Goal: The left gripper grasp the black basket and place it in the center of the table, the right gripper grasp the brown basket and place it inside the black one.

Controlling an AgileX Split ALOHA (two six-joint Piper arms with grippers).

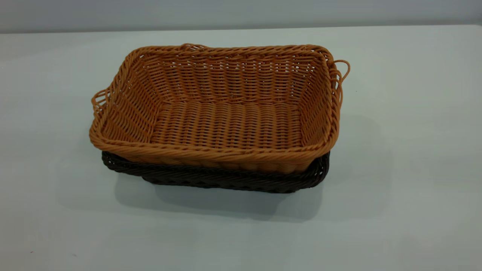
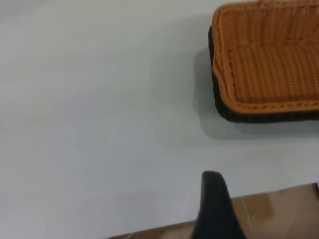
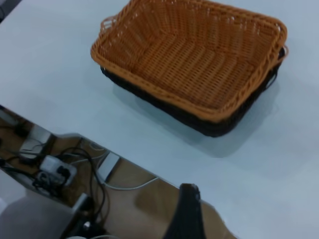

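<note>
The brown basket (image 1: 222, 113) sits nested inside the black basket (image 1: 226, 180) near the middle of the table (image 1: 406, 188). Only the black basket's rim and lower wall show beneath it. In the left wrist view the nested baskets, brown (image 2: 274, 59) inside black (image 2: 259, 117), lie far off, and a dark part of my left gripper (image 2: 214, 209) shows over the table edge, apart from them. In the right wrist view the brown basket (image 3: 194, 55) rests in the black one (image 3: 209, 127), and a dark part of my right gripper (image 3: 187, 214) hangs by the table edge, holding nothing. Neither gripper shows in the exterior view.
The table edge (image 3: 124, 157) runs near my right gripper. Beyond it, cables and a power strip (image 3: 55, 169) lie on the brown floor. The table edge and floor (image 2: 269, 209) also show in the left wrist view.
</note>
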